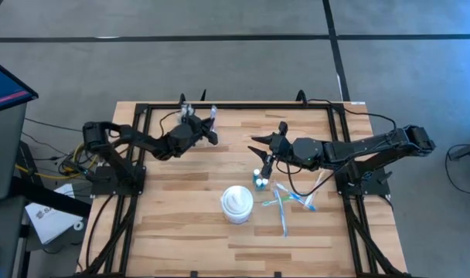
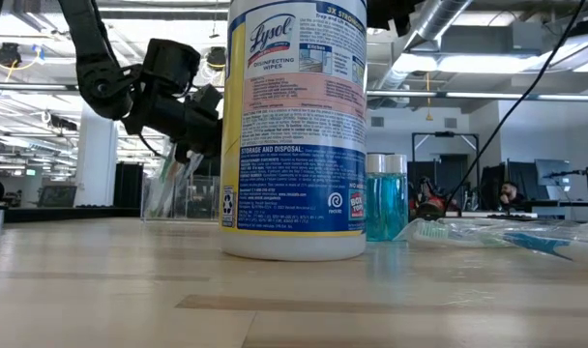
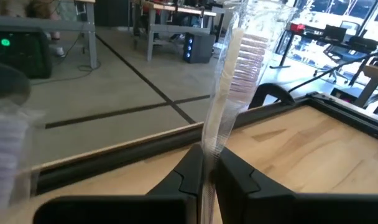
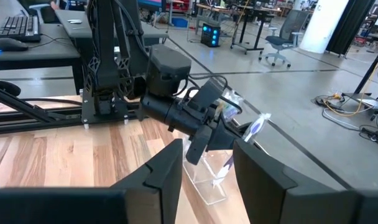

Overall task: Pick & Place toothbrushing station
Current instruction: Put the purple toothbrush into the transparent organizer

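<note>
The tub stands near the table's front half; the low view shows it as a Lysol wipes canister, upright. Just right of it three small blue bottles stand upright, and beyond them loose brushes lie flat in a crossed heap. About three or four can be counted there, though they overlap too much to be sure. The wood in front of the tub and to its left is bare up to the table's edge.

Farther back, the right gripper hangs over the middle of the table, just behind the blue bottles and apart from the heap. Its jaws stand apart with nothing between them.

Farthest back, the left gripper is close to the rear rail. Its fingers are pinched tight on the stem of one brush in clear wrap, which rises bristle end up from between them. Directly below, one clear cup sits upright on the wood near the rear edge, with what looks like a purple brush leaning out of it. The left wrist view shows a second wrapped brush head blurred at the edge. Little room is left between the cup and the rail.
</note>
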Robot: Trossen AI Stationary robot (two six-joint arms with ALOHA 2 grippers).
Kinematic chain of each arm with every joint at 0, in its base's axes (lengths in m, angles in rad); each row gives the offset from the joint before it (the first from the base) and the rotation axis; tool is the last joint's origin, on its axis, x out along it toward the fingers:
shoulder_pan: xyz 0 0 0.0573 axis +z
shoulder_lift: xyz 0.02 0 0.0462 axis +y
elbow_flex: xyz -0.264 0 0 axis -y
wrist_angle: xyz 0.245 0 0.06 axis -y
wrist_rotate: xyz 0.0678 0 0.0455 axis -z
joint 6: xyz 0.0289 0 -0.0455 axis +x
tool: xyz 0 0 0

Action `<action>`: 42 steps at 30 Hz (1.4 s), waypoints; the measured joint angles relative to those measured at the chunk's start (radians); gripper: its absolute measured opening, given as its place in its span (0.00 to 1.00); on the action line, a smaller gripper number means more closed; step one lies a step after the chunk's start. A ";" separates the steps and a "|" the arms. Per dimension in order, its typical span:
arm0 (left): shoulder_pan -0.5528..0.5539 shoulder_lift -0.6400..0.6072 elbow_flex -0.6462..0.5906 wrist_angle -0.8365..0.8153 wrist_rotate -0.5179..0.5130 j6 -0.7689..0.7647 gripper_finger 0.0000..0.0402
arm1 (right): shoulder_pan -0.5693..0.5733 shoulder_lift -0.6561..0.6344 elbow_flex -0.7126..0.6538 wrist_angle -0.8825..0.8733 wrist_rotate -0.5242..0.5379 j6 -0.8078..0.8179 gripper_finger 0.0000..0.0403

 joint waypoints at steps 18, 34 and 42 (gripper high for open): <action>-0.003 0.016 0.000 0.002 0.006 -0.057 0.11 | 0.000 0.000 0.000 -0.004 0.000 0.000 0.33; -0.032 0.010 -0.001 0.007 0.028 -0.033 0.15 | 0.000 0.000 0.000 -0.013 0.000 0.000 0.33; -0.038 -0.045 -0.002 -0.004 0.026 -0.026 0.24 | 0.000 0.000 0.000 -0.018 0.000 0.000 0.35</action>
